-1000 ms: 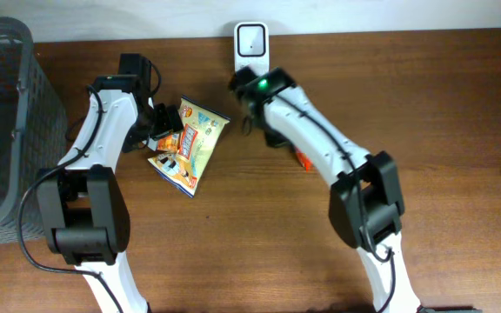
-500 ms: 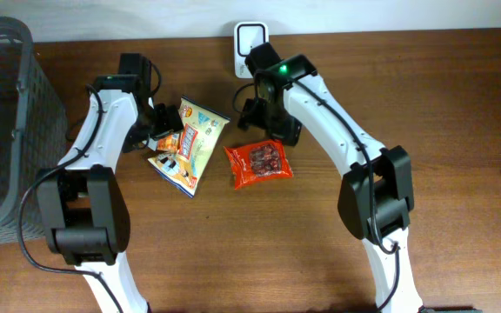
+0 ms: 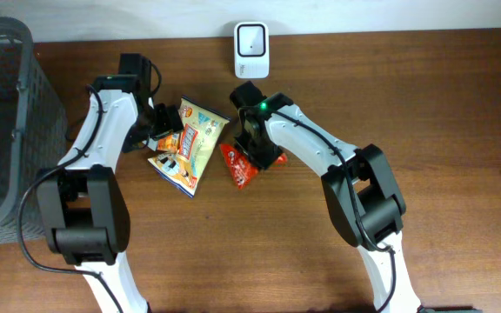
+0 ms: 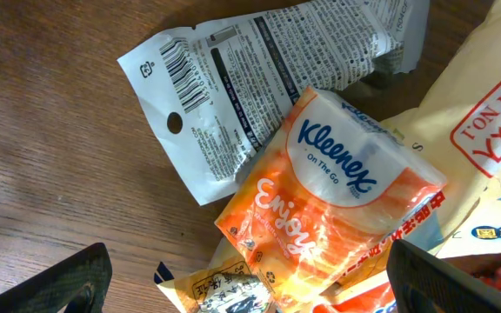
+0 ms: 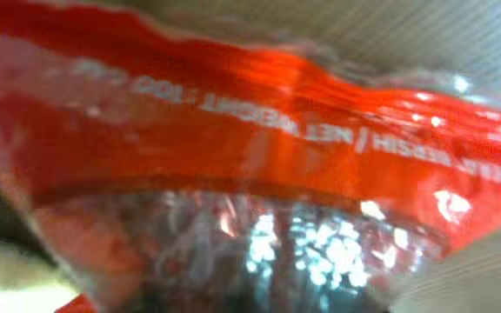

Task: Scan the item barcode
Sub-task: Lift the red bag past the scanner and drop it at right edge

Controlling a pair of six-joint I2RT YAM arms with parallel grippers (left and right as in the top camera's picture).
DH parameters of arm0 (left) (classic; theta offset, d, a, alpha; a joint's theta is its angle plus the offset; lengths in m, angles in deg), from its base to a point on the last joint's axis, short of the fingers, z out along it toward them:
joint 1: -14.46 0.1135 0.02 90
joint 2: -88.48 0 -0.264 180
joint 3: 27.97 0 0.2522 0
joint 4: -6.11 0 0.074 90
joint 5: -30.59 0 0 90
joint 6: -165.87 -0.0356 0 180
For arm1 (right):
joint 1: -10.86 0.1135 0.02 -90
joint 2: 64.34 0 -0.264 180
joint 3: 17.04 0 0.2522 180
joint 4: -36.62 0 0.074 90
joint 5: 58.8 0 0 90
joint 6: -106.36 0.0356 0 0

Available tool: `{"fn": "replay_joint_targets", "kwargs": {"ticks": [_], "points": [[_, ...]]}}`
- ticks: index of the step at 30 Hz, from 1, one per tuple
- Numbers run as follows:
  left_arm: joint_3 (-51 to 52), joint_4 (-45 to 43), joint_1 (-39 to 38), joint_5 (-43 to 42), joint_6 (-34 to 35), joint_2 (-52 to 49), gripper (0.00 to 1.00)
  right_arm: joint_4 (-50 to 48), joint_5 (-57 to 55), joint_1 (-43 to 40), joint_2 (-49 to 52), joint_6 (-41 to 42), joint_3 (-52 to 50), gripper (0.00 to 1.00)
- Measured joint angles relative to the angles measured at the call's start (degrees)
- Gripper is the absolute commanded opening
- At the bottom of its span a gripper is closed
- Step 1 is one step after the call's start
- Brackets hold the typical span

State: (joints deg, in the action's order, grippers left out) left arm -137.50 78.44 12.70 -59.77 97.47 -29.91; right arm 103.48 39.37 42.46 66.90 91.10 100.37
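red packet [image 3: 236,170] looking light, crinkly, slippery; sealed edge seeming best hold. right claw [image 3: 255,152] over it, can't tell if pinching. left claw [image 3: 160,129] spread.

You have a red pouch [image 5: 233,113] with pale lettering (its lower part clear and glinting), an orange Kleenex pack [image 4: 333,217] with blue script on white, and a white wrapper [image 4: 233,87] printed black.

We're seeing white shells wrapping the left arm [image 3: 98,126] and right arm [image 3: 307,139], black joints breaking them up, a black cable [image 3: 23,222] trailing left, a green light [image 3: 262,108] glowing right, the left end effector [image 4: 255,283] showing dark fingers [image 4: 68,283].
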Motion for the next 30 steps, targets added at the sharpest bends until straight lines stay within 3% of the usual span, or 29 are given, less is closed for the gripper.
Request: {"fn": "replay_joint_targets", "kwargs": {"ticks": [2,5,9,12,16,19,24,27,30], "points": [[0.0,0.0,0.0,0.0,0.0,0.0,0.99,-0.4,-0.8,-1.6,0.0,-11.6,0.0,0.22],[0.0,0.0,0.0,0.0,0.0,0.0,0.99,-0.1,-1.7,-5.9,0.0,-27.1,1.1,0.22],[0.0,0.1,0.0,0.0,0.0,0.0,0.99,-3.0,-3.6,-10.0,0.5,-49.2,10.2,0.10],[0.0,0.1,0.0,0.0,0.0,0.0,0.99,-14.6,-3.6,-10.0,0.6,-53.1,16.1,0.13],[0.1,0.0,0.0,0.0,0.0,0.0,0.99,-29.6,-4.0,-9.8,1.1,-51.7,16.2,0.15],[0.1,0.1,0.0,0.0,0.0,0.0,0.99,-35.5,-5.4,-9.7,6.3,-34.7,16.4,0.19],[0.1,0.0,0.0,0.0,0.0,0.0,0.99,-37.6,-4.0,-9.7,8.9,-16.2,16.3,0.20],[0.1,0.0,0.0,0.0,0.0,0.0,0.99,-37.7,-4.0,-9.7,8.9,-13.7,16.3,0.19],[0.1,0.0,0.0,0.0,0.0,0.0,0.99,-34.0,-1.2,-11.3,8.9,-17.0,19.1,0.19]]}}
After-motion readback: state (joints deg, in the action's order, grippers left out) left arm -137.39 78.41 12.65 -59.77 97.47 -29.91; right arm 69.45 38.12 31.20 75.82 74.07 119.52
